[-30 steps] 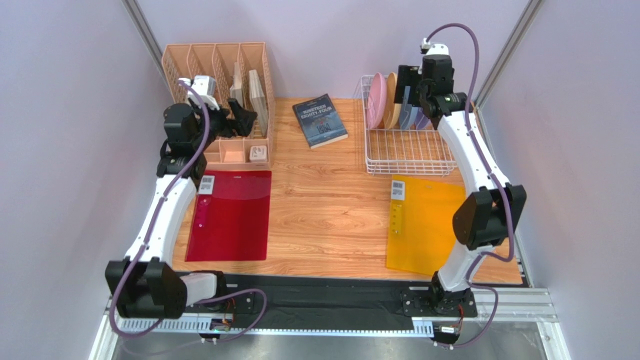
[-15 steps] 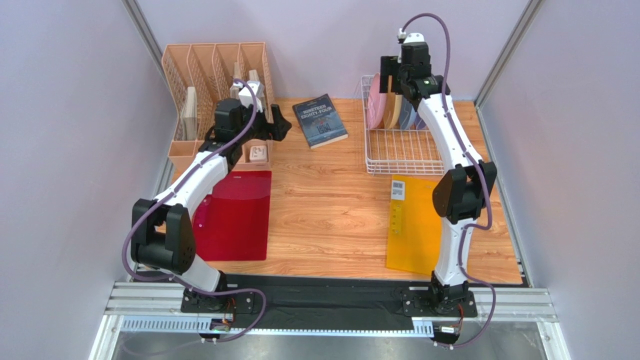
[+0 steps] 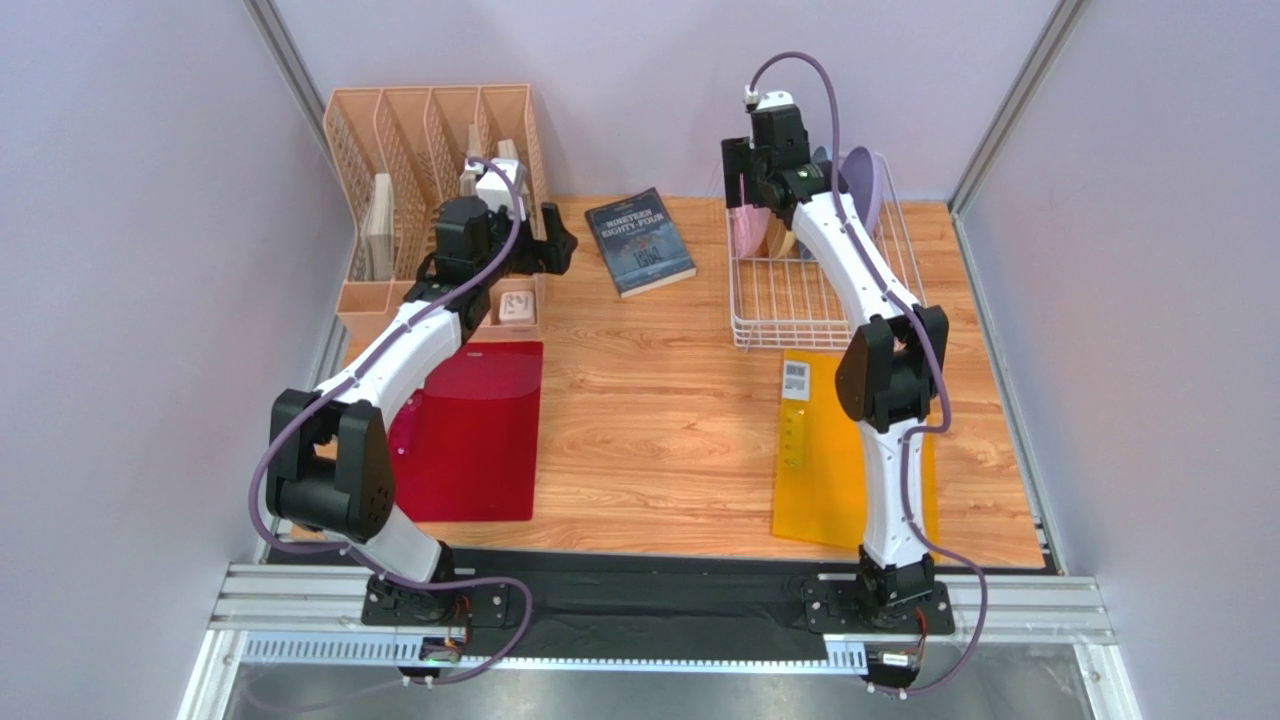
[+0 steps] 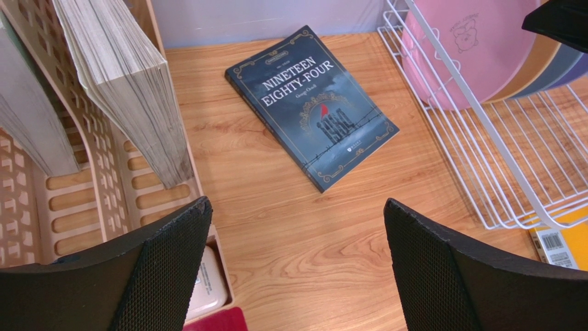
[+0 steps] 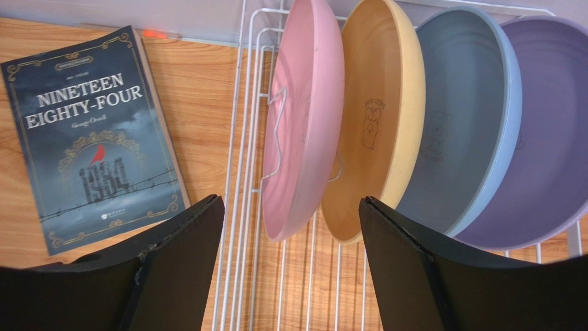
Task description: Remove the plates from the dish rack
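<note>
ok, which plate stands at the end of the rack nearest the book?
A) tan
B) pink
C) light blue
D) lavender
B. In the right wrist view the pink plate stands upright at the end of the dish rack beside the book. The tan plate, light blue plate and lavender plate follow in that order, going away from the book.
</note>
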Tool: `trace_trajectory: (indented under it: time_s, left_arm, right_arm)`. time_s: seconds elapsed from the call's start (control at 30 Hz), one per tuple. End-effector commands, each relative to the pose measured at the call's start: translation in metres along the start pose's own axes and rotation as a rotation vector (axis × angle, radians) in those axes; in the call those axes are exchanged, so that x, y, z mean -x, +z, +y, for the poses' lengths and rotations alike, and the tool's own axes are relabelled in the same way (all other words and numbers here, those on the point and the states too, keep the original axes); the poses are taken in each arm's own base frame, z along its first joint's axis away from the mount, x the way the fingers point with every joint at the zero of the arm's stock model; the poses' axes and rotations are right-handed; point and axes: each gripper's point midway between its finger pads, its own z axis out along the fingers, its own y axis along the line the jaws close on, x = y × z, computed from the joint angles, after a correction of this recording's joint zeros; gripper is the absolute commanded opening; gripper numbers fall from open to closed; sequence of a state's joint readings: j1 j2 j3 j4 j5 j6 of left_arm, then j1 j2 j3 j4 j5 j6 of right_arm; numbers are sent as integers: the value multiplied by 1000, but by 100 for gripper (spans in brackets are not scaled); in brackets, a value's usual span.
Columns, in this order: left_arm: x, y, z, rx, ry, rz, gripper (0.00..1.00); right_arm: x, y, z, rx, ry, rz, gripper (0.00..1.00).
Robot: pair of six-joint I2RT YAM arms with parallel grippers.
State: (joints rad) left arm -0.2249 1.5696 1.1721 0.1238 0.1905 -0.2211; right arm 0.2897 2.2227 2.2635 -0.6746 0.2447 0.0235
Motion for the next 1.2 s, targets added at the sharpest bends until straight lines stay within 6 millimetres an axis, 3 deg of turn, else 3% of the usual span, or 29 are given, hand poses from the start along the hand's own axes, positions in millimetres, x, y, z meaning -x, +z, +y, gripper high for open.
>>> trace_trajectory:
  time_s: [0.0, 0.27, 0.37, 0.4, 0.47, 0.5, 0.57, 0.67, 0.7, 0.87, 0.93, 1.17]
  left_arm:
    - [25, 1, 1, 10, 36, -74, 100]
    - [22, 3, -2, -5, 29, -70, 100]
    - [22, 3, -5, -25, 24, -77, 100]
    - [21, 4, -5, -25, 23, -74, 100]
    - [21, 4, -5, -27, 22, -74, 100]
    - [20, 4, -5, -26, 20, -72, 100]
    - [18, 5, -3, -18, 19, -69, 100]
    - [14, 6, 1, 1, 22, -59, 100]
    - [14, 6, 3, 10, 23, -57, 100]
    - [12, 4, 11, 55, 23, -51, 100]
    - [13, 4, 11, 60, 20, -52, 100]
    - [14, 4, 16, 39, -82, -29, 100]
  right_arm:
    - [19, 10, -11, -76, -41, -62, 75]
    - [11, 35, -12, -140, -78, -67, 56]
    - [11, 39, -6, -155, -102, -82, 38]
    - [11, 39, 0, -151, -114, -86, 24]
    - [13, 39, 3, -170, -136, -101, 10]
    - [15, 38, 12, -167, -149, -110, 8]
    - [17, 37, 11, -219, -161, -125, 0]
    - [23, 29, 15, -307, -179, -161, 0]
    - [26, 25, 19, -329, -178, -179, 0]
    - [51, -11, 1, -548, -143, -277, 0]
    - [69, -35, -6, -586, -109, -324, 0]
    - [88, -93, -15, -588, -55, -384, 0]
